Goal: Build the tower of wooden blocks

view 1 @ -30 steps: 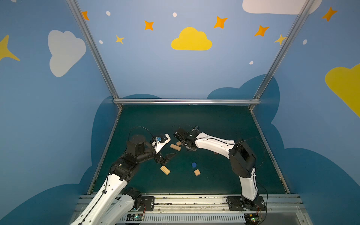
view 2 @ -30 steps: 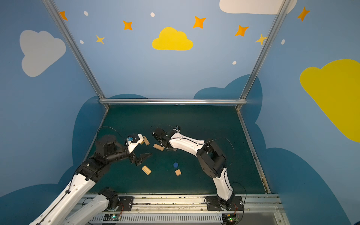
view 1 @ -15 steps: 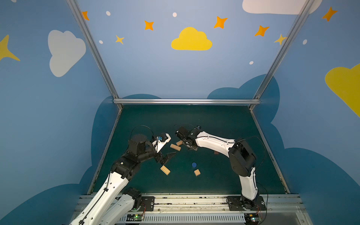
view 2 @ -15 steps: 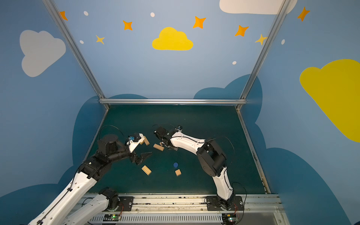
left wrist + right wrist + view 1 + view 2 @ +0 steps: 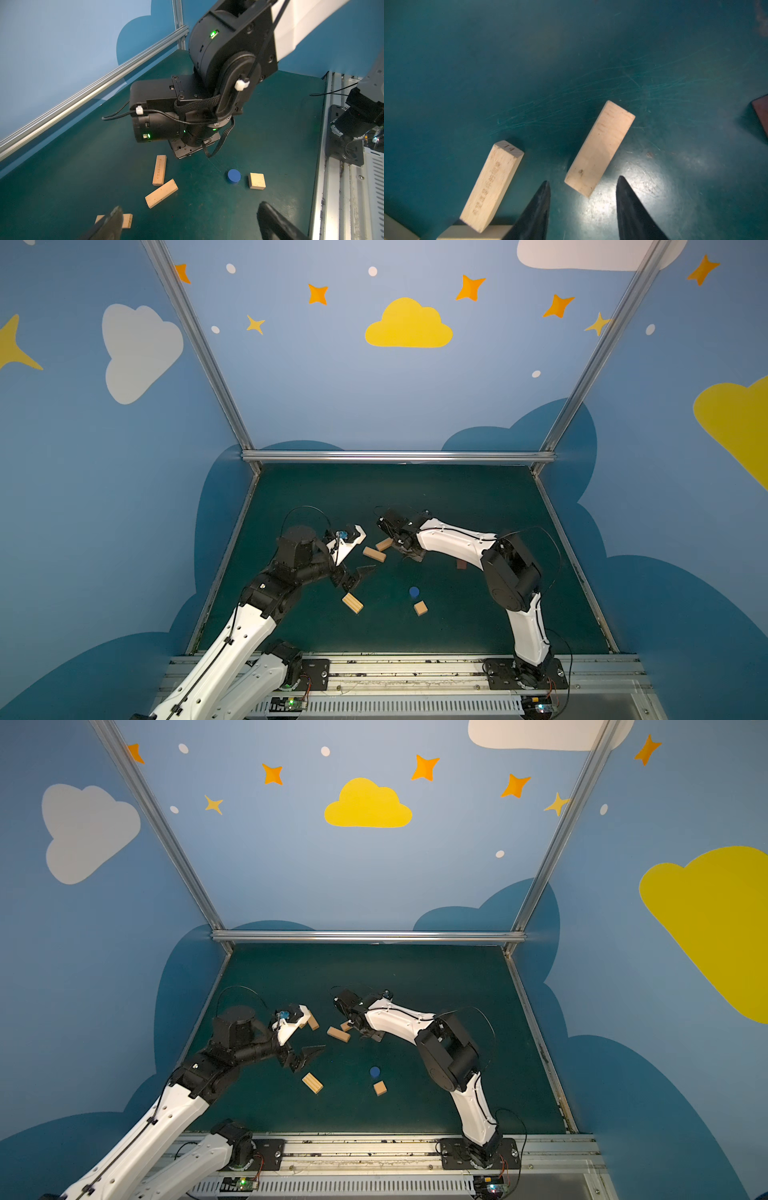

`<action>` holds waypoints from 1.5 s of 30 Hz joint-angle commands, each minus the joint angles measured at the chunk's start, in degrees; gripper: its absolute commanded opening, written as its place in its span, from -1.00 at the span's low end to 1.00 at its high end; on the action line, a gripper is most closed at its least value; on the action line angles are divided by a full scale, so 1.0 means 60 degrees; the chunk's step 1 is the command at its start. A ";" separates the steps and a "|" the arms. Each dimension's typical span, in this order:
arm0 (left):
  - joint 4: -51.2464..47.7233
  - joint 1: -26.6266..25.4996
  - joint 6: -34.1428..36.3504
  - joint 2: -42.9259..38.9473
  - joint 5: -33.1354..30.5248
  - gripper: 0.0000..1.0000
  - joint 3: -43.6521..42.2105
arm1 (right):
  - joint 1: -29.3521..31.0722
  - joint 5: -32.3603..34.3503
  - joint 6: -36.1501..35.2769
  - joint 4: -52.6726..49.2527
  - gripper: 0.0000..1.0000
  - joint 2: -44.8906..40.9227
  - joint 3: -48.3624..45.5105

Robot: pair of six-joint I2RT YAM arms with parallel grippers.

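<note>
1. The right gripper (image 5: 583, 180) is released. Its two black, tapered fingertips (image 5: 538, 207) stand apart, and the near end of a plain tan bar (image 5: 600, 147) lies between them with a gap on each side.
2. An engraved bar (image 5: 492, 187) lies just beside one of those fingertips. It has burnt-in characters along its face and "14" on its end. Its near end lies close to a third bar (image 5: 473, 233).
3. The dark reddish-brown cube (image 5: 461, 564) sits on the bench (image 5: 457, 497) beside the right forearm, apart from the bars.
4. The left gripper (image 5: 356, 577) is spread wide and holds nothing. A striped-edge bar (image 5: 352, 603) lies flat on the bench just beside it, toward the front.
5. The blue round piece (image 5: 414, 592), a short flat cylinder, and the tan cube (image 5: 420, 608) lie just beside each other without touching, between the two arms near the front.
6. The bars are light, unfinished wood with visible grain and square-cut edges. The bench surface is dark green, matte and finely scratched.
</note>
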 commanded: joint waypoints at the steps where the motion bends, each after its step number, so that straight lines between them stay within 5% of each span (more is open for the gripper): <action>1: -0.0008 -0.0040 0.0108 -0.0005 -0.0003 0.99 -0.0097 | -0.0081 -0.0110 0.0014 -0.0073 -0.03 0.0270 0.0235; 45: -0.0041 -0.0055 0.0350 -0.0038 -0.0379 0.99 -0.0177 | -0.0521 -0.0597 -0.0491 0.0265 -0.30 0.0497 0.0027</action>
